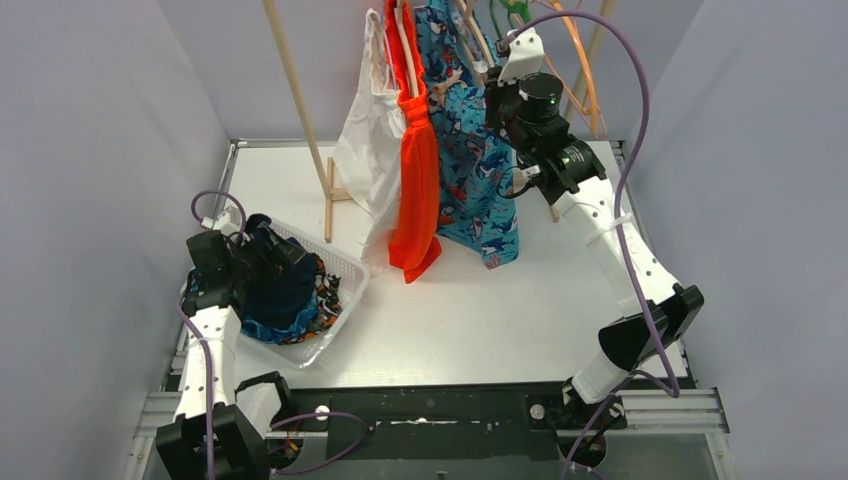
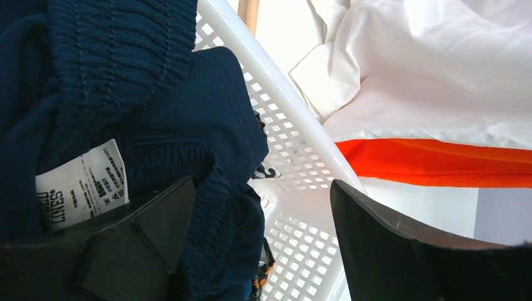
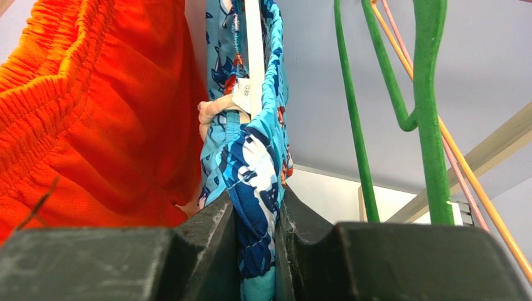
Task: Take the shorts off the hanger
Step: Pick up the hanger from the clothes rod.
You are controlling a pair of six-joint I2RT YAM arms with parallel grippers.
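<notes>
Top external: navy shorts (image 1: 280, 295) lay in the basket (image 1: 352, 285), lower left; orange shorts (image 1: 417, 180) and teal shorts (image 1: 475, 170) hung upper centre. Right end effector (image 3: 257, 213) was clamped on the teal pair, with left end effector (image 2: 260, 188) apart.

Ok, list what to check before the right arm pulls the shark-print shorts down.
1. Right hand grip on the teal shark-print shorts: ok, fabric is pinched between the shut fingers.
2. Shorts freed: not ok, they hang from above; how they are fastened, cannot tell.
3. Orange shorts outside the grip: ok, beside the hand, not in it.
4. Green hanger clear: ok, off to the side, apart from the fabric.
5. Left hand out of the way: ok, open over the basket that holds the navy shorts.
</notes>
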